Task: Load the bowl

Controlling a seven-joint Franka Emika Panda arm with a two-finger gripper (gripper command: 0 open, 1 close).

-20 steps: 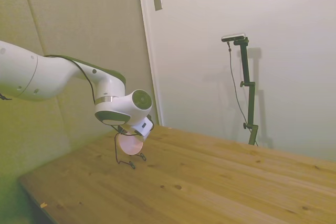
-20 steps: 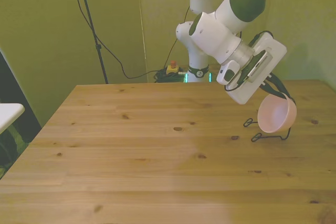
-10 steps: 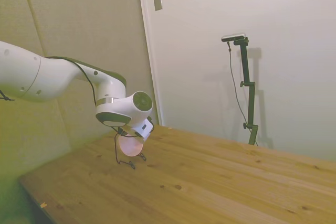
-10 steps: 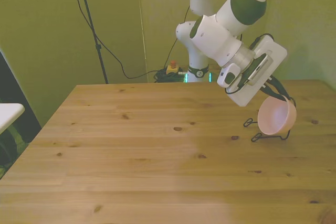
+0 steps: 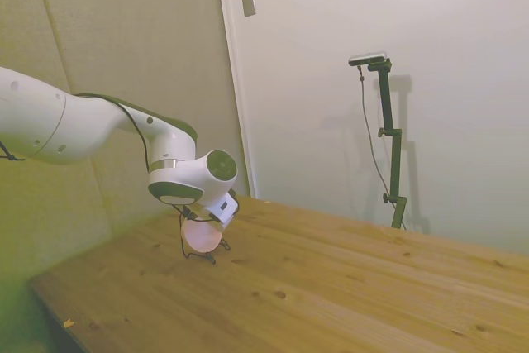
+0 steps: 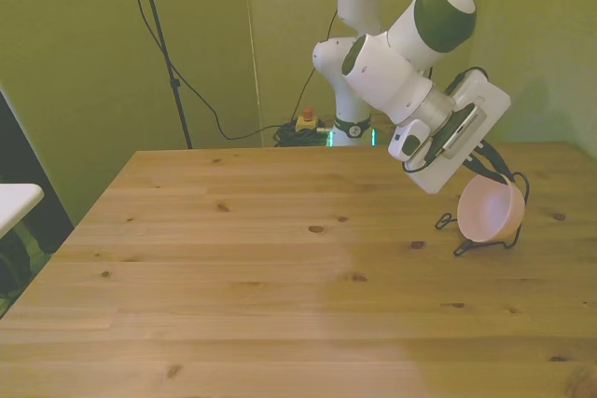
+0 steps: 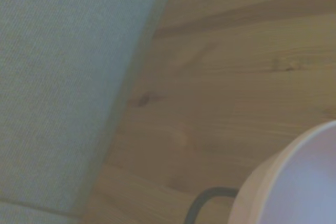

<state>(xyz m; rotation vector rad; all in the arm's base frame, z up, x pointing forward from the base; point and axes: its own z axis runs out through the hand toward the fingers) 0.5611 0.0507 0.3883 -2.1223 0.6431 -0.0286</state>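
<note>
lower now than a second ago, the white arm's gripper (image 6: 492, 177) holds the small pale pink plastic bowl (image 6: 487, 211) tilted, clamped on its rim, in the thin black wire rack (image 6: 472, 236) on the wooden counter (image 6: 280, 267).

White arm (image 6: 392, 67) w/ grey-green joint bands, black cabling (wrist plate white)

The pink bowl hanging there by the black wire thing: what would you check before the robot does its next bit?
1. Pale pink plastic bowl off the table, tipped on its side: ok.
2. Thin black wire rack standing on the wooden table, right under the bowl: ok.
3. Bowl seated in the rack: cannot tell.
4. Gripper holding the bowl's rim: ok.
5. Nothing else near the rack: ok.
</note>
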